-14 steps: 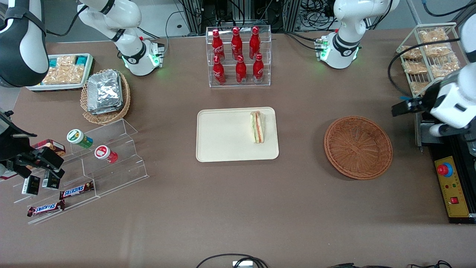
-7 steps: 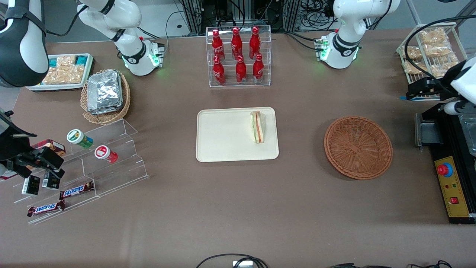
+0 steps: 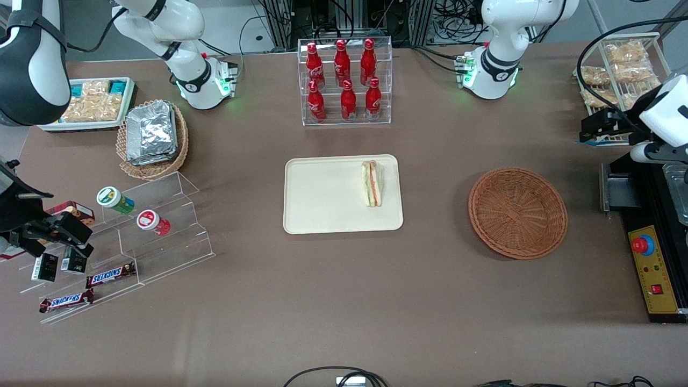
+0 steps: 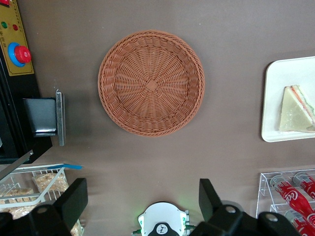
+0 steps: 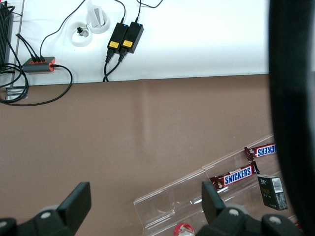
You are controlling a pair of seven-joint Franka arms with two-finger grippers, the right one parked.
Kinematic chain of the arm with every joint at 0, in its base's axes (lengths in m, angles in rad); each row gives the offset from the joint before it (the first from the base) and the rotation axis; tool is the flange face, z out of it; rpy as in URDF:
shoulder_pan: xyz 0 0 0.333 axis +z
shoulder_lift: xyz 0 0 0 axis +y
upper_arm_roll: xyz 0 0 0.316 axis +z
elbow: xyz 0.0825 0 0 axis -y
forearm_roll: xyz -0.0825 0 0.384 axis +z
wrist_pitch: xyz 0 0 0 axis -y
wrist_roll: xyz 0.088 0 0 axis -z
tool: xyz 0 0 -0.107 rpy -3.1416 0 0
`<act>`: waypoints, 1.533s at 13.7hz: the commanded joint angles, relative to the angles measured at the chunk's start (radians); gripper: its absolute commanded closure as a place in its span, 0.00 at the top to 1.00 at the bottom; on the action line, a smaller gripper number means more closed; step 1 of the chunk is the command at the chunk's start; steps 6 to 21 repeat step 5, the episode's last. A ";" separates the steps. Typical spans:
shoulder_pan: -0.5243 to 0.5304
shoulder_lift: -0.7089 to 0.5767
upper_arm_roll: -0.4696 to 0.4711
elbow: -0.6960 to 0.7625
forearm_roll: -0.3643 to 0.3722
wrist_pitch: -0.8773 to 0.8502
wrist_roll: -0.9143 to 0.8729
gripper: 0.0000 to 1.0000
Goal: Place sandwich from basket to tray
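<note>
The sandwich lies on the tray, near the edge closest to the basket. The gripper hangs high at the working arm's end of the table, its 2 fingers spread apart, holding nothing.

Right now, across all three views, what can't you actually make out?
- Cream-beige rectangular tray: cut off by the frame edge in the left wrist view, along with one corner of the triangular wrapped sandwich.
- Left arm's gripper: in the front view it sits over the wire rack of snack bags, its fingers too dark to separate.
- Round reddish-brown wicker basket: nothing hidden; it holds nothing.
</note>
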 commanded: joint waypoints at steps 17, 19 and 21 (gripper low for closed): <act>-0.004 0.002 0.006 0.016 0.001 -0.023 0.022 1.00; -0.004 0.002 0.006 0.016 0.001 -0.023 0.022 1.00; -0.004 0.002 0.006 0.016 0.001 -0.023 0.022 1.00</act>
